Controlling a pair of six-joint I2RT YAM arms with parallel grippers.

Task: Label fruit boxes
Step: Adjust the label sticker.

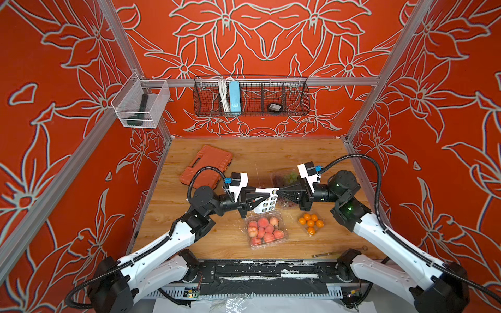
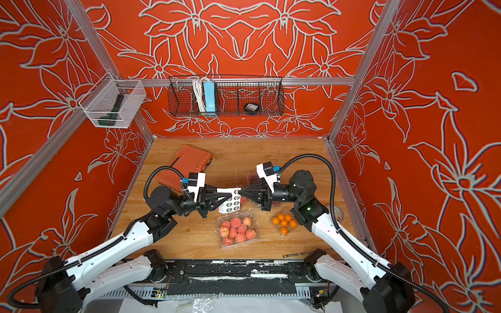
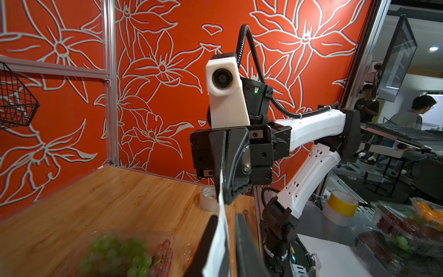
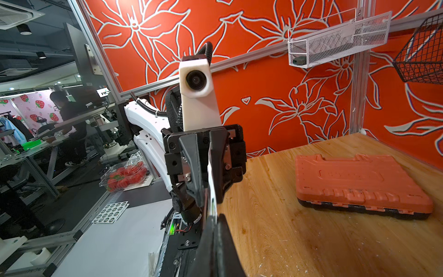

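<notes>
One sticker sheet (image 1: pixel 267 205): my right gripper (image 1: pixel 278 193) clamps its two-o'clock corner. My left gripper (image 1: pixel 270 195) straddles it, slightly parted.

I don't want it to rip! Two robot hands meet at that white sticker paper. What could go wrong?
The white sheet of round dark stickers hangs between the left hand and right hand, so a pull apart might tear or crumple it. If a grip slips, it could flop down.
</notes>
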